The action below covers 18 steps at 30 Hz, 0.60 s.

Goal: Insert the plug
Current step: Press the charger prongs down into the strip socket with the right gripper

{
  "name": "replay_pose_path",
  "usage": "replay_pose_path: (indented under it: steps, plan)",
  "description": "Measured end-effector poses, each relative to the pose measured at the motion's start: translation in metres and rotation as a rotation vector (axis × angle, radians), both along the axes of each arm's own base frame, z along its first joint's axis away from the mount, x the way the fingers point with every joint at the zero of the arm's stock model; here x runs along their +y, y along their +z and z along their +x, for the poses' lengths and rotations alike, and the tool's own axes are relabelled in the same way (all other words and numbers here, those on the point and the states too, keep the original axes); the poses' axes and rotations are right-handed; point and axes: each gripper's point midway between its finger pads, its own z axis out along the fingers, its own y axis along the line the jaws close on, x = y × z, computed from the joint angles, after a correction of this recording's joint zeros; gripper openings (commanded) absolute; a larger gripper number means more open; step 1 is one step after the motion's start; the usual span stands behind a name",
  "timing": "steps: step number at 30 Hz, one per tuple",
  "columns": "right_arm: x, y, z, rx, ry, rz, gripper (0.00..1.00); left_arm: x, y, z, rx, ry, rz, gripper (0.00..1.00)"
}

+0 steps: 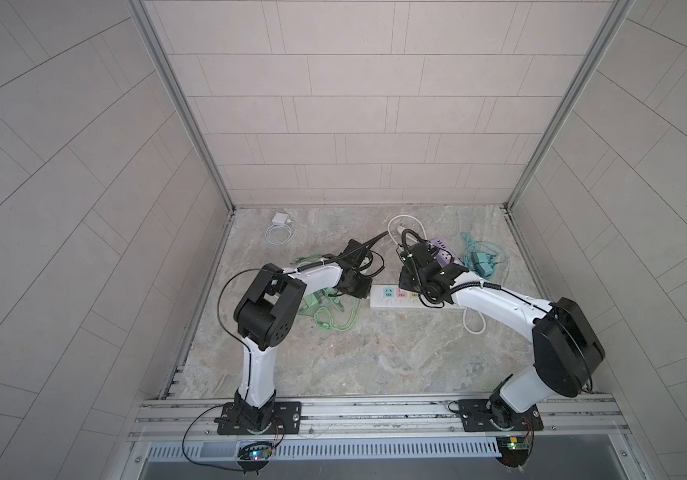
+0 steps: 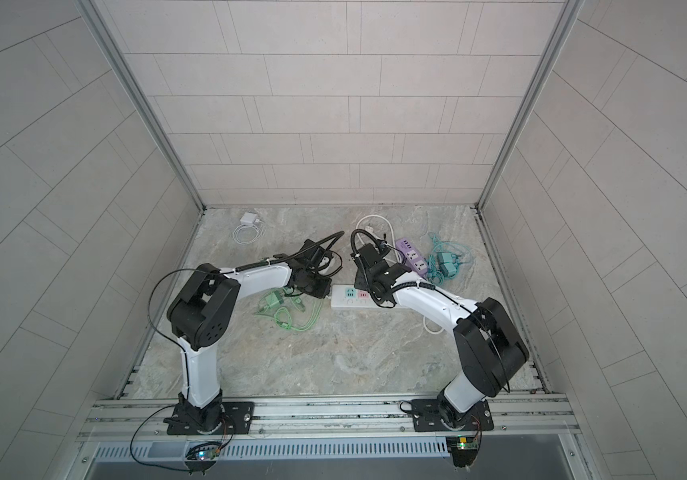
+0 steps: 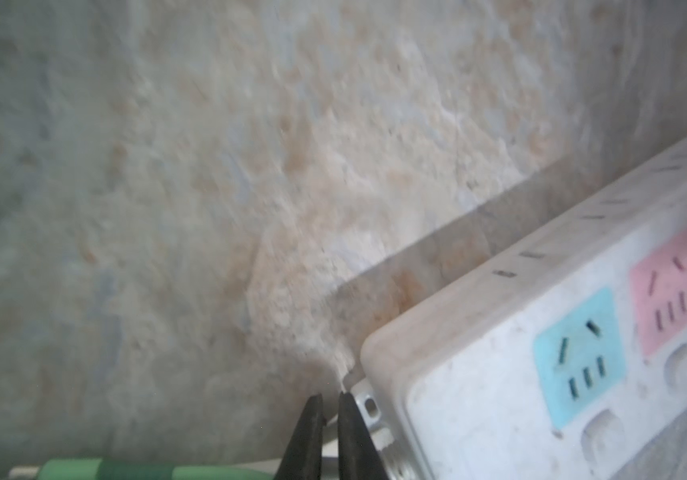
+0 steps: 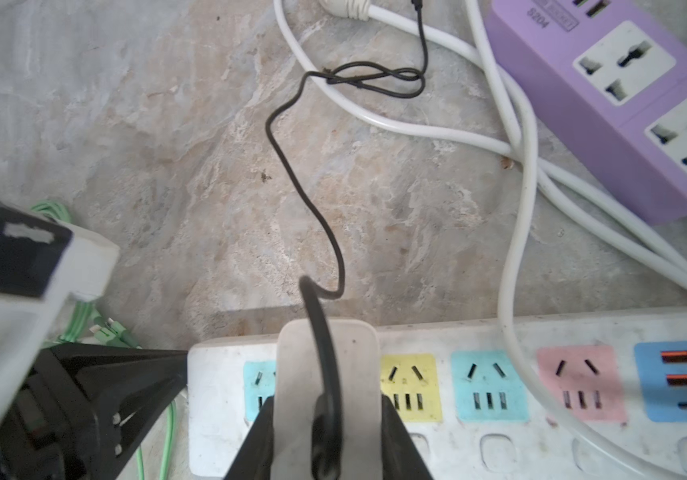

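Observation:
A white power strip (image 1: 379,304) (image 2: 339,302) with pastel sockets lies mid-floor. In the right wrist view my right gripper (image 4: 327,401) is shut on a white plug (image 4: 292,374), whose thin black cable (image 4: 304,199) trails away over the floor. The plug hangs over the strip (image 4: 479,440) between its blue and yellow sockets and hides the one under it. The left wrist view shows the pink socket (image 3: 666,291) with bare slots. My left gripper (image 3: 330,397) (image 1: 360,291) is at the strip's end (image 3: 479,395), fingertips nearly together with nothing between them.
A purple power strip (image 4: 624,104) (image 1: 441,253) and thick white cords (image 4: 516,249) lie behind the white strip. A green charger with tangled cable (image 1: 325,316) is at the left, a teal one (image 1: 481,262) at the right, and a white charger (image 1: 280,219) at the back left.

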Motion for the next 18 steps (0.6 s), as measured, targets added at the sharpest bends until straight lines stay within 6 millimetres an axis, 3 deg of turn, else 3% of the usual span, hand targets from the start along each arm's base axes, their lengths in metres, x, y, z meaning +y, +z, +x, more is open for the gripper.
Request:
replay_pose_path:
  steps: [4, 8, 12, 18]
  plan:
    - [0.013, 0.008, -0.008, -0.017, 0.036, 0.009, 0.24, 0.001, 0.000, -0.017, 0.013, 0.000, -0.002, 0.23]
    - [0.026, 0.005, -0.021, -0.012, 0.076, -0.013, 0.24, 0.002, 0.003, -0.018, 0.008, 0.022, -0.019, 0.35]
    - [0.036, 0.001, -0.031, -0.006, 0.109, -0.023, 0.23, 0.004, 0.005, -0.019, 0.004, 0.050, -0.030, 0.37]
    - [0.033, -0.011, -0.041, 0.015, 0.119, -0.054, 0.23, 0.022, 0.013, -0.019, -0.004, 0.119, -0.032, 0.43]
